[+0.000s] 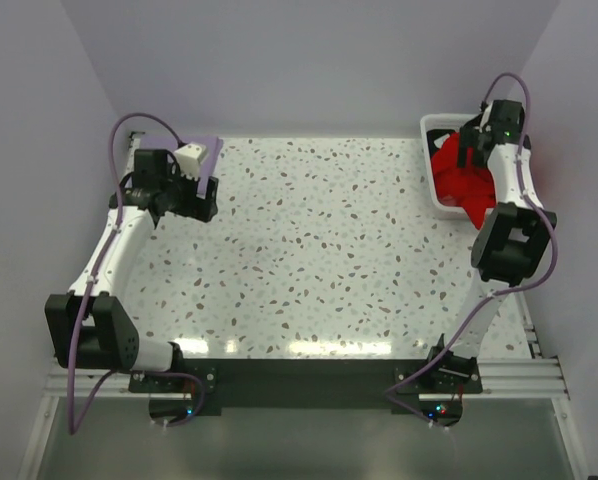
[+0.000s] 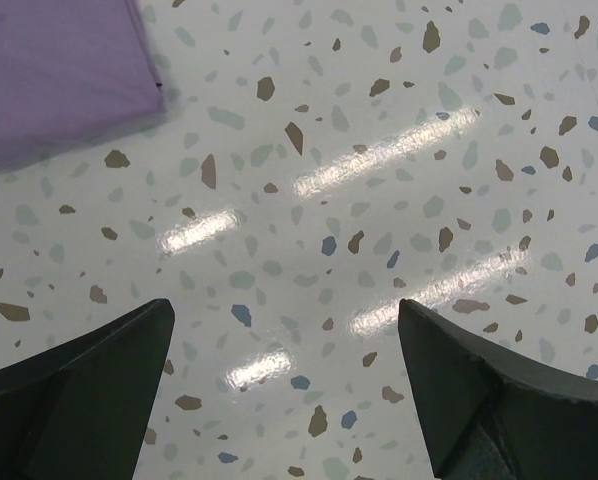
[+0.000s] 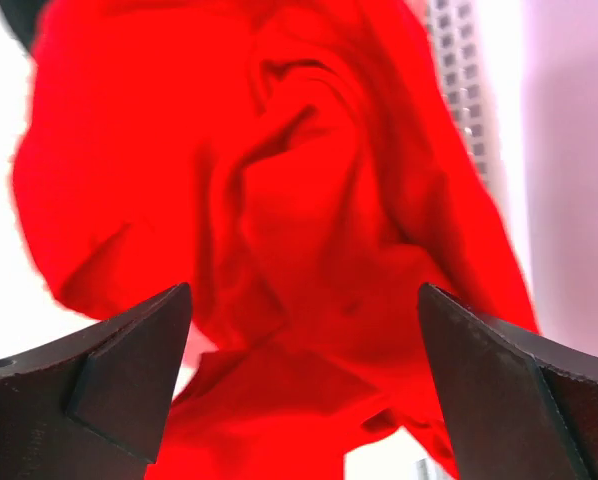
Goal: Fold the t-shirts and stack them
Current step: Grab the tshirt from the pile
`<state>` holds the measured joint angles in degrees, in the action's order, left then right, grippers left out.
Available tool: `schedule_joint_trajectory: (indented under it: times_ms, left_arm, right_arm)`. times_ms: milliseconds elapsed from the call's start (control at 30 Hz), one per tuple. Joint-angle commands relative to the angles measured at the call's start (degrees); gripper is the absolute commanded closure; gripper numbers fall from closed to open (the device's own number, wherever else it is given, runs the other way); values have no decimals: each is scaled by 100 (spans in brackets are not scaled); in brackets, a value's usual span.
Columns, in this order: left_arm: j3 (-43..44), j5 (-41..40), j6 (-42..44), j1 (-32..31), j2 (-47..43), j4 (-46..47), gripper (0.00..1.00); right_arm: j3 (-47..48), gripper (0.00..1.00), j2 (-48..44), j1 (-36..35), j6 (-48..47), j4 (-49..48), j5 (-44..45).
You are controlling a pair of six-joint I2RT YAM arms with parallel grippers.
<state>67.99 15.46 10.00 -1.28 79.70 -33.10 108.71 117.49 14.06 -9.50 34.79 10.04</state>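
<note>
Overhead camera spans the table (image 1: 309,250); close wrist cameras look down at tabletop and red shirt (image 3: 309,200).

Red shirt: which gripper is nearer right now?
Right. The right gripper hangs open right over the red shirt in the basket at the far right corner. The left gripper is across the table, far left, open beside the lavender shirt.

Top view: the basket (image 1: 431,128) stands at the upper right corner of the table (image 1: 319,250). A crumpled t-shirt (image 1: 457,182) lies in it, hanging over the lower rim. The right gripper (image 1: 474,140) hangs directly above that shirt (which fills its wrist view). At upper left, a flat t-shirt (image 1: 211,150) lies just behind the left gripper (image 1: 201,203), well apart from the basket.
</note>
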Motion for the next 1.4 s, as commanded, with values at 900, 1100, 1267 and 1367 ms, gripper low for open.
schedule_joint_trajectory:
  times_ms: [900, 1100, 1267, 1367]
  left_arm:
    - [-277, 370, 99, -22, -561, 304, 0]
    - [-137, 264, -7, -13, -614, 304, 0]
    - [118, 352, -147, -4, -631, 243, 0]
    - [232, 475, -279, -4, -657, 199, 0]
  right_arm:
    - [89, 100, -2098, 386, 466, -832, -1540]
    - [817, 100, -2379, 386, 896, -1297, -2155]
    - [1275, 100, -2652, 378, 1502, -1852, -2892]
    - [1565, 100, -2810, 378, 1854, -2203, -3061]
